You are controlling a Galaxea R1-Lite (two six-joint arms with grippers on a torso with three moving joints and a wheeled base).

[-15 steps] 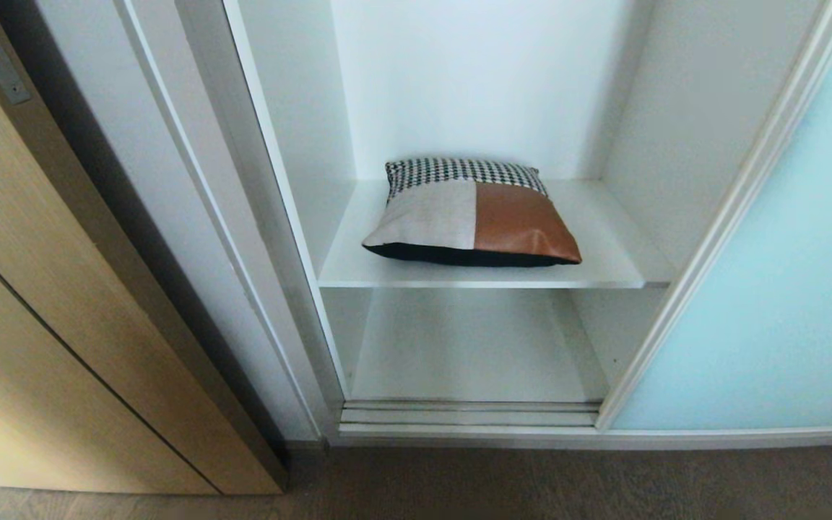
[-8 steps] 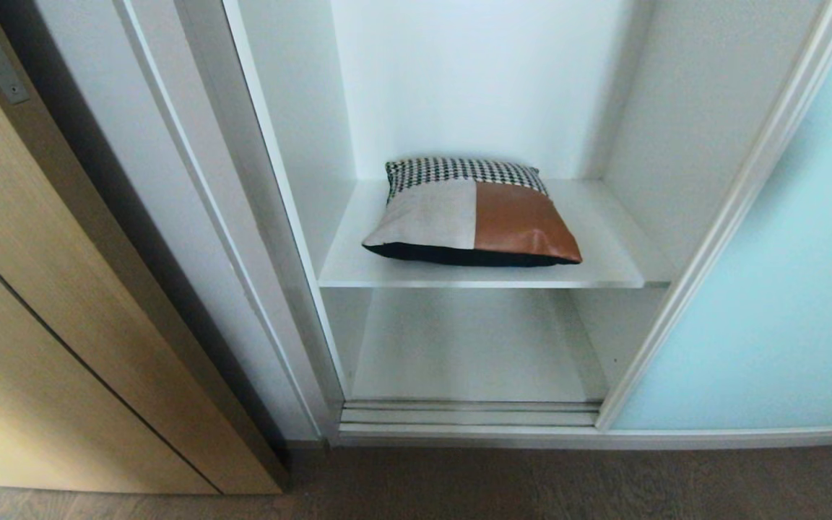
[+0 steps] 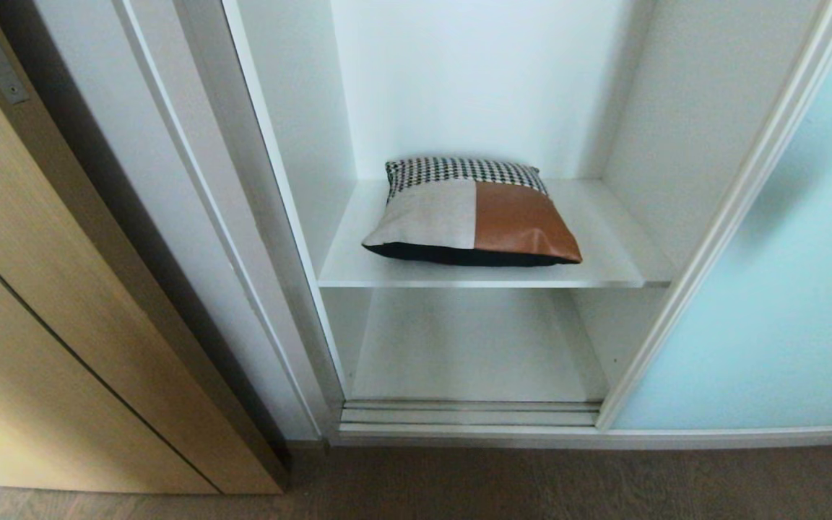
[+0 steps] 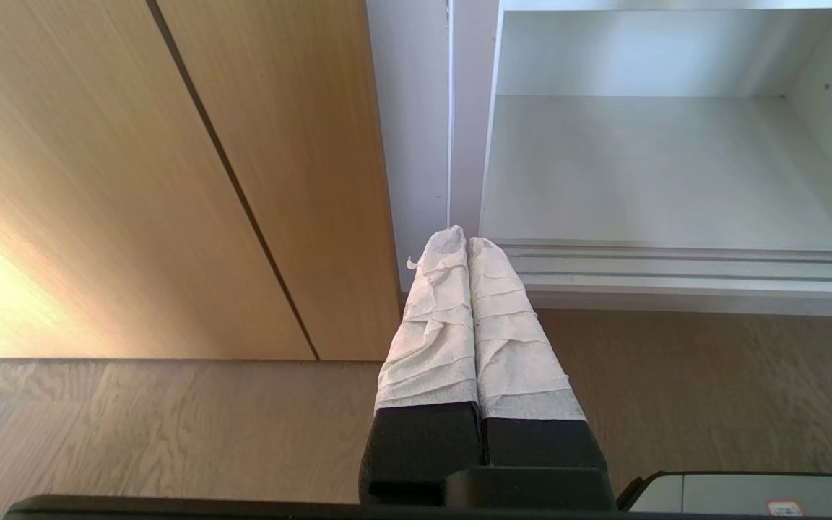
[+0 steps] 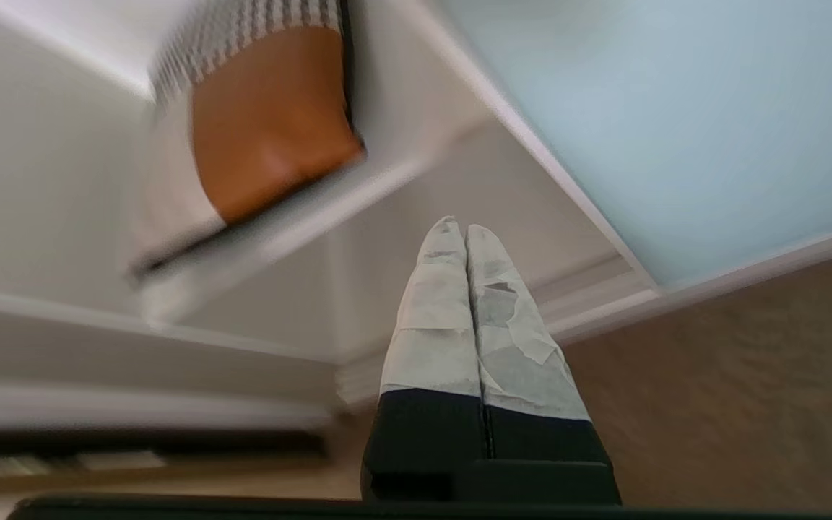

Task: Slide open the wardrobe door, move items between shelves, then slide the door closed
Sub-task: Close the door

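The upper shelf (image 3: 604, 271) carries one cushion (image 3: 470, 213), lying flat near the shelf's middle, up and to the left of the right gripper (image 5: 457, 231). The lower shelf (image 3: 470, 347), directly ahead of that gripper, is white.

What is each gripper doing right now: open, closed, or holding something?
Left gripper: closed, holding nothing, low by the tan wood door.
Right gripper: closed, holding nothing, in front of the pale-blue frosted glass sliding door.
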